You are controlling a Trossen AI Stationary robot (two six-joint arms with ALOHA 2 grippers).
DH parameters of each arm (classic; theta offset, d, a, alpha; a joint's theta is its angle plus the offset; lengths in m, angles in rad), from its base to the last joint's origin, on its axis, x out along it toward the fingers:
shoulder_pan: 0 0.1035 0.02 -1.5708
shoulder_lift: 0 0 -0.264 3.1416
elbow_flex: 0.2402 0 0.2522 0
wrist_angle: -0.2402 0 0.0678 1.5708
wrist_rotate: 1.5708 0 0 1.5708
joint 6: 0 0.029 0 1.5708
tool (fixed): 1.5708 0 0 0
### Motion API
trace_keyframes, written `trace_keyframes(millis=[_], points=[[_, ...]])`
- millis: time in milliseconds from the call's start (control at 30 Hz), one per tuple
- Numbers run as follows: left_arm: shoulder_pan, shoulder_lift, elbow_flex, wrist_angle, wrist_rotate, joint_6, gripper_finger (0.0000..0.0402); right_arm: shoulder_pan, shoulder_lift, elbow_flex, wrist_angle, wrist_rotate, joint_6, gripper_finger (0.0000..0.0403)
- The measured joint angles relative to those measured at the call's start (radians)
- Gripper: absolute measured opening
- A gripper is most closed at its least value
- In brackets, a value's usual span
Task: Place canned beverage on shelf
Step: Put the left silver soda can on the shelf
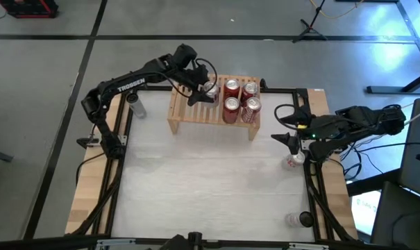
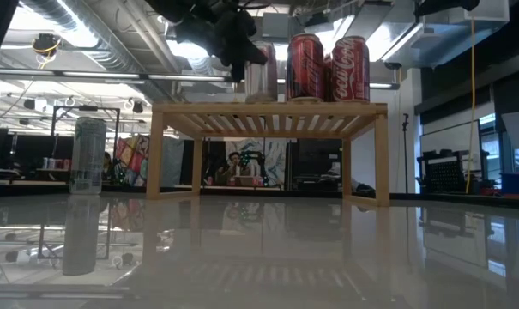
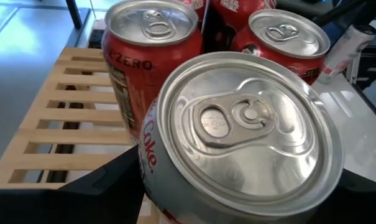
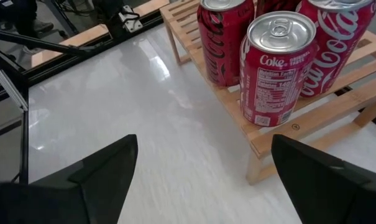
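Our left gripper [image 1: 204,92] is clenched around a silver Diet Coke can [image 3: 243,134], standing it on the light-wood shelf [image 1: 189,112] just beside four red Coke cans [image 1: 241,101]. Our right gripper [image 1: 287,139] waits with fingers spread over the white table [image 1: 210,180], near the shelf.

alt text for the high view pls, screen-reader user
Left gripper holds a silver can on the slatted wooden shelf, beside four red cans. Right gripper hangs open over the table's right edge near a small can.
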Motion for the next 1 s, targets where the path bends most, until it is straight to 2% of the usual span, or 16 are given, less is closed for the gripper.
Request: trace_keyframes(millis=[267,433,633,1000], points=[[-0.020,0.035,0.000,0.013,-0.017,0.000,0.0290,0.000,0.000,0.000,0.000,0.000,0.001,0.0358],[-0.025,0.030,0.000,0.016,-0.066,-0.021,0.0293,0.000,0.000,0.000,-0.001,-0.001,0.001,0.0358],[-0.047,0.033,0.000,0.020,-0.136,-0.006,0.0317,0.000,0.000,0.000,0.000,-0.002,0.001,0.0358],[-0.072,0.033,0.000,0.029,-0.152,0.035,0.0375,0.000,0.000,0.000,-0.002,-0.011,-0.004,0.0358]])
